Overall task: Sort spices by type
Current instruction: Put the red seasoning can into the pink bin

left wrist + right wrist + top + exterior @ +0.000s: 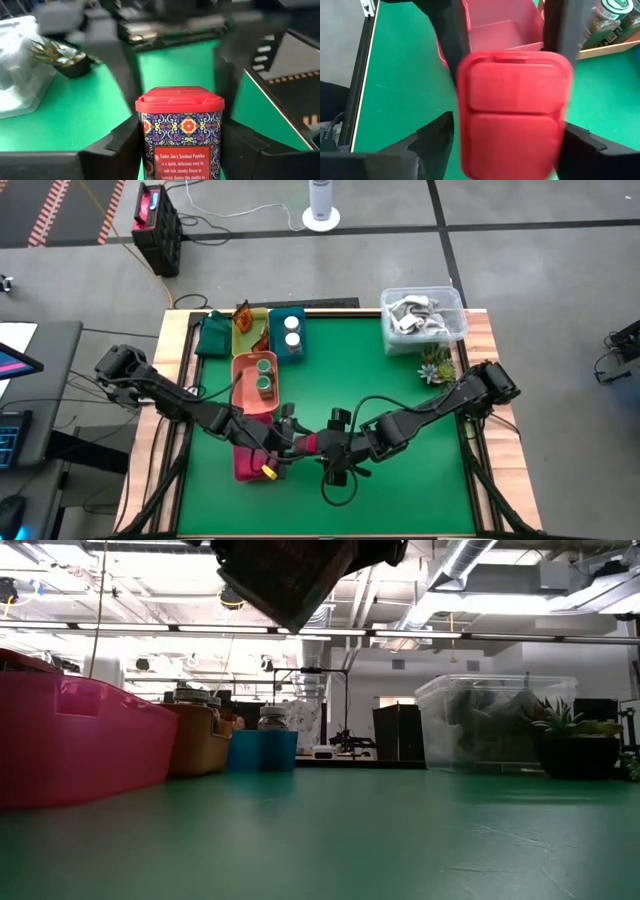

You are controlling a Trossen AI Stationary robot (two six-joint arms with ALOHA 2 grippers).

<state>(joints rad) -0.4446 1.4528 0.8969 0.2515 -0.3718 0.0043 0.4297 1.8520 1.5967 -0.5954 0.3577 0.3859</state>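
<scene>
Smoked-paprika tin changing grippers near the surface's front edge

Red-lidded and patterned, the tin is sitting between the left gripper's jaws, which are clamping its sides, while the right gripper is facing its lid with jaws spread wide on either side, having just let go of the tin. Both are meeting just beside the pink tray, at the front end of the tray row along the surface's left side; green-lidded jars are sitting in the orange tray and white jars in the blue one. To do this well, one gripper should be holding firmly before the other is letting go, with the tin kept upright.
</scene>
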